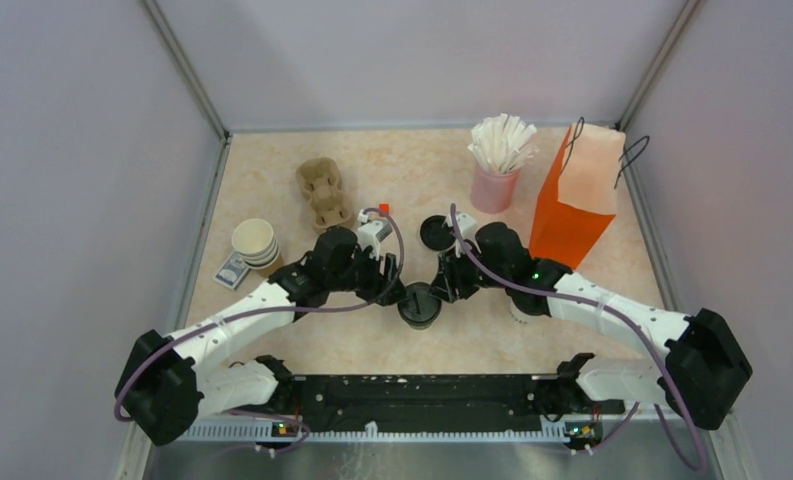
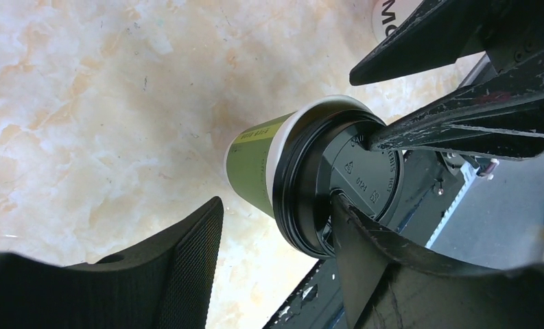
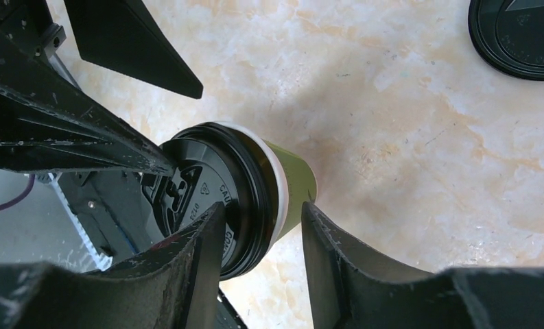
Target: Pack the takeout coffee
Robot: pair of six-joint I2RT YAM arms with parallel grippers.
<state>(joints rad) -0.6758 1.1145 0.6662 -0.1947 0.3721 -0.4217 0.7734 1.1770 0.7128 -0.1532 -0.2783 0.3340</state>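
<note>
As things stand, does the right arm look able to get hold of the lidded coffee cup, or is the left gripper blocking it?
Probably yes. The right gripper straddles the coffee cup's rim, jaws apart. The left gripper only touches the lid's far side, crowding without blocking.

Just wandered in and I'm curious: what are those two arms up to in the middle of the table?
Both arms reach over the takeout coffee, which stands upright with its black lid on. The left pincer and right pincer are each open, with one finger on the lid, seemingly pressing it down. The orange bag stands at the back right, and the cup is not in it yet.
</note>
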